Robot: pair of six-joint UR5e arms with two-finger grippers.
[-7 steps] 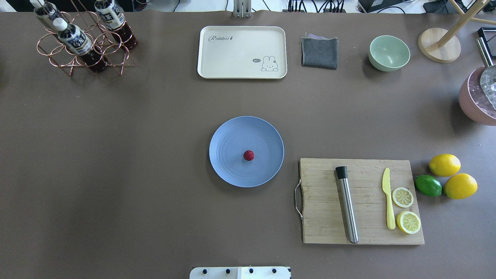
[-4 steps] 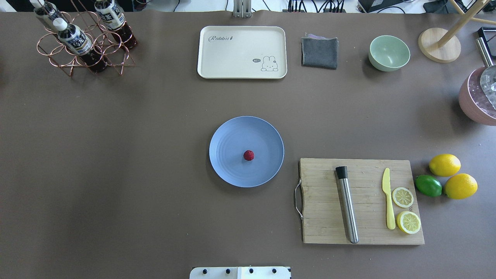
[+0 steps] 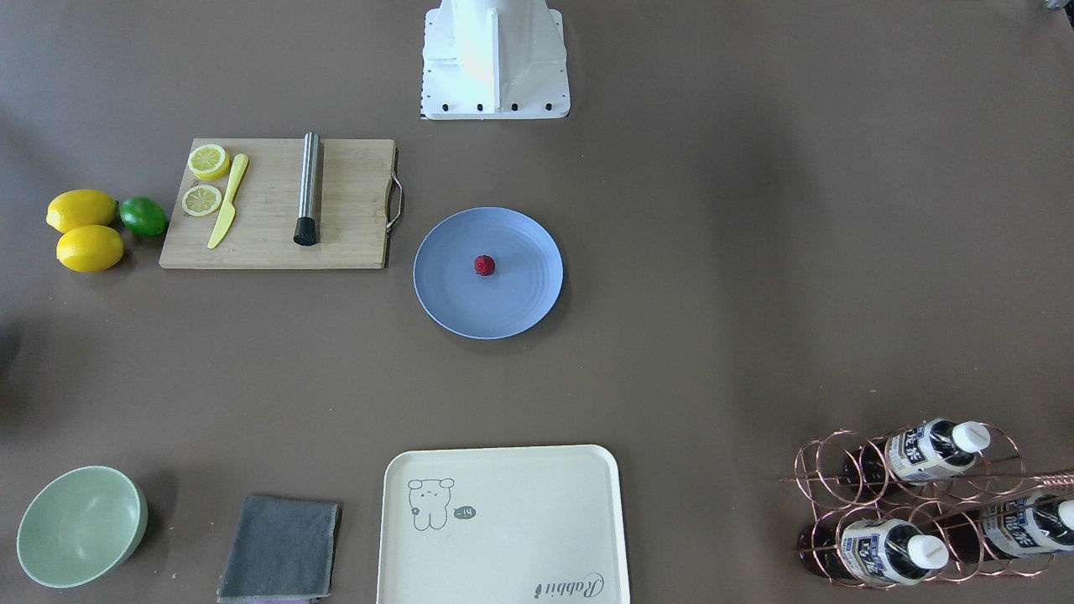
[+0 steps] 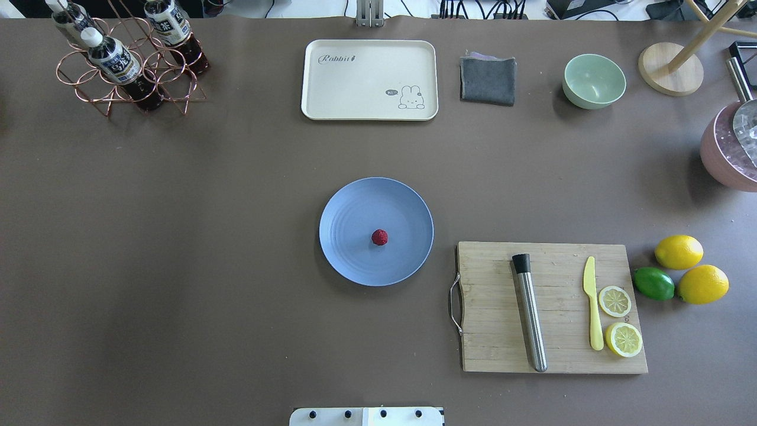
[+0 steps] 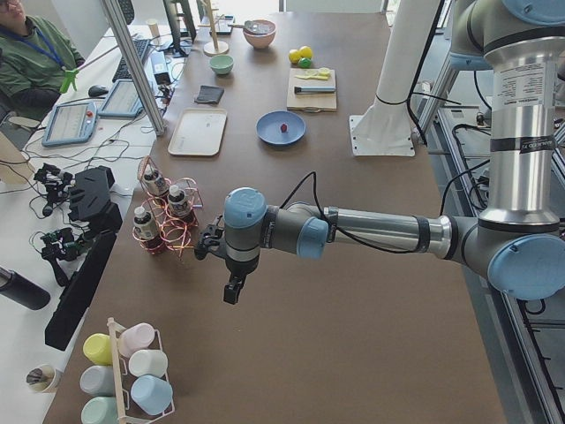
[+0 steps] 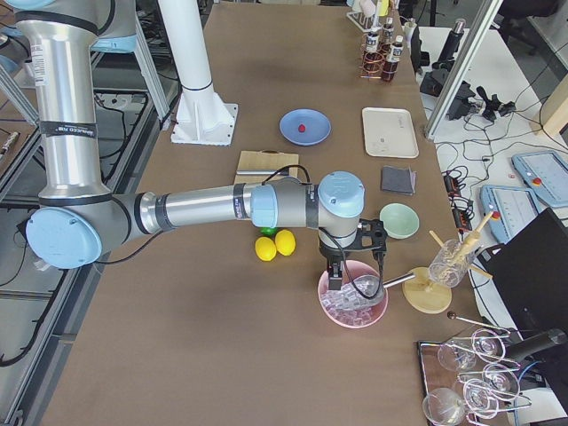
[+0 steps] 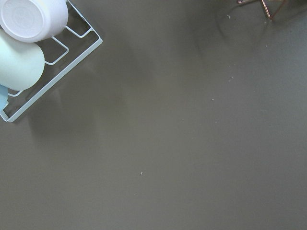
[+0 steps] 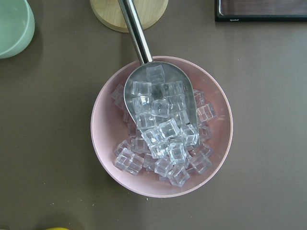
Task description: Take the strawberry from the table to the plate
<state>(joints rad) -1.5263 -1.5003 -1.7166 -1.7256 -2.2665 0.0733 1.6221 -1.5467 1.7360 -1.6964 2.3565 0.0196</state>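
centrally, bumpy roundish strawberry (image 4: pixel 379 237) on ringed, shallow plate (image 4: pixel 349 207) — left end effector (image 5: pixel 230 294), right end effector (image 6: pixel 335 282): grip unclear

Overhead view: strawberry (image 4: pixel 379 237) on plate (image 4: pixel 349 210), frame centre; cutting board (image 4: pixel 491 322) to lower right; tray (image 4: pixel 361 77) at upper centre.

You'll find nothing changed: the tiny dark-red bumpy strawberry (image 4: pixel 379 237) sits on the round light-blue plate (image 4: pixel 349 207) as before.

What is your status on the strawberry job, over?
Left gripper near bottle rack, right gripper above ice bowl; open or shut, cannot tell. Strawberry sits on plate. Nothing else on plate.
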